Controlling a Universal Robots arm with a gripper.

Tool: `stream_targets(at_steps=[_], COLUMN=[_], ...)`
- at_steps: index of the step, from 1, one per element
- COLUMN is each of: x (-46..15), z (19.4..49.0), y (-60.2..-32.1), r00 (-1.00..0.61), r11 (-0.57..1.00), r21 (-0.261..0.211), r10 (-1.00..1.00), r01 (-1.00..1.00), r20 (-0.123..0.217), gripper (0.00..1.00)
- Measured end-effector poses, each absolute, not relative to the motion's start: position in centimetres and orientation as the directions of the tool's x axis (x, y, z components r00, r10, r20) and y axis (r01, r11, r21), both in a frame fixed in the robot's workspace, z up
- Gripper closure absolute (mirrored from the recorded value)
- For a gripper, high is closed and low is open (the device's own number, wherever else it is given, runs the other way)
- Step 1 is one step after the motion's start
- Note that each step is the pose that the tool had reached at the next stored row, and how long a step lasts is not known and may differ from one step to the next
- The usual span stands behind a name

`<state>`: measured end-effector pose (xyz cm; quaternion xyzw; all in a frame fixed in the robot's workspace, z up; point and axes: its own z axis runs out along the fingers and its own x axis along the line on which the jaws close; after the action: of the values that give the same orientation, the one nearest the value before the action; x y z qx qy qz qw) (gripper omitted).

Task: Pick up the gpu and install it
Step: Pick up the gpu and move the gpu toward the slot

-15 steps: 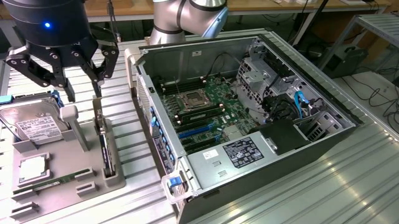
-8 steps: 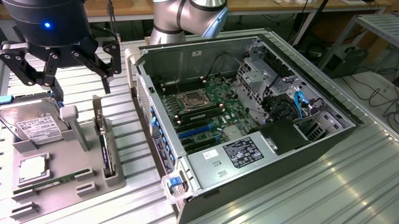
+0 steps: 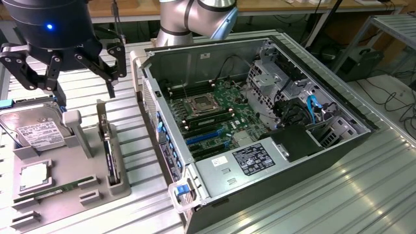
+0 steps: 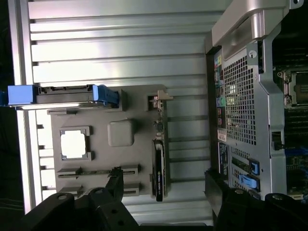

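Exterior view: black fingers (image 3: 120, 61) spread wide, hovering over the thin green-and-dark gpu card (image 3: 112, 158) standing on edge in a grey plastic tray (image 3: 91, 197) beside the open computer case (image 3: 215, 48); best to descend centred, straddling its upper edge squarely.

One gpu (image 3: 112, 158), one drive (image 3: 36, 129), one case (image 3: 195, 63)

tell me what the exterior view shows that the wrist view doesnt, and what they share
Exterior view: the case lying open, with its motherboard, labelled power supply and blue cables.
Wrist view: the perforated outer panel of the case, seen face-on.
Both: the grey tray with the hard drive and the gpu standing on edge, and the open hand above the tray, holding nothing.
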<state>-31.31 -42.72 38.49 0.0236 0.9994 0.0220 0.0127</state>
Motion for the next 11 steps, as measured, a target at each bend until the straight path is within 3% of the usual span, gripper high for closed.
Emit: stream_targets(at_steps=[11], x=[-31.32], z=[37.55], y=[-43.19], r00=[-0.999], r11=[0.998], r21=[0.048], r10=[0.031], r01=[0.030], r20=[-0.023], gripper=[0.22])
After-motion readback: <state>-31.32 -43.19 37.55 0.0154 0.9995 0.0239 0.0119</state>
